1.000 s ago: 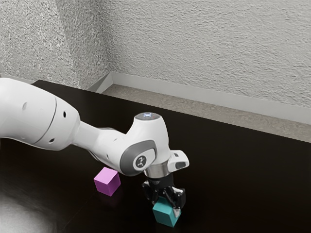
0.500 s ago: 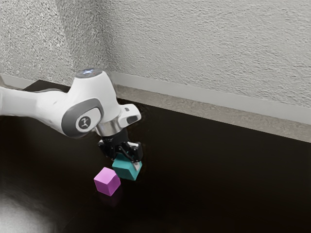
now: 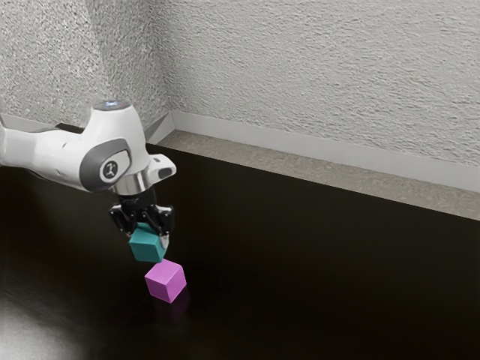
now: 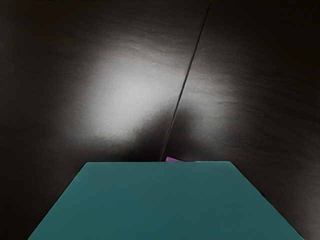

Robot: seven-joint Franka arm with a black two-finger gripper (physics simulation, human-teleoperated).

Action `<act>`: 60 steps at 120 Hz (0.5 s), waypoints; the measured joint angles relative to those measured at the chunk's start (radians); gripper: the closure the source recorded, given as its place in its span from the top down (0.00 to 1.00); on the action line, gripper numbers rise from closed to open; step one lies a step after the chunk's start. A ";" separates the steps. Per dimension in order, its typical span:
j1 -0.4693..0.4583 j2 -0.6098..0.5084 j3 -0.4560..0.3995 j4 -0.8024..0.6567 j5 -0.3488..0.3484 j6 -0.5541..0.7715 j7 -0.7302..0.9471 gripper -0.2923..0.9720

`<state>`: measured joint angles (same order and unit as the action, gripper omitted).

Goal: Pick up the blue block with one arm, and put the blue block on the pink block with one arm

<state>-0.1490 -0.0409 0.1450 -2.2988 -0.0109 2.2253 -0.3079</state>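
The solid teal-blue block [image 3: 146, 247] hung clear of the dark glossy surface [image 3: 322, 262], pinched from two sides by the black claw [image 3: 146, 234], apparently carried high so it could come down squarely. The matte pink block [image 3: 166, 281] rested just below it, at about five o'clock in the exterior view.

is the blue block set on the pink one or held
Held: the gripper is shut on the blue block, tilted, just over the pink block. Whether the two touch, cannot tell.
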 joint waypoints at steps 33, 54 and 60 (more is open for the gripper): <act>-0.004 0.062 -0.002 0.035 -0.008 -0.002 0.044 0.51; 0.000 0.077 -0.007 0.048 -0.012 0.002 0.078 0.50; 0.000 0.074 -0.009 0.041 -0.013 0.005 0.085 0.50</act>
<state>-0.1490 0.0330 0.1359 -2.2575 -0.0243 2.2307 -0.2228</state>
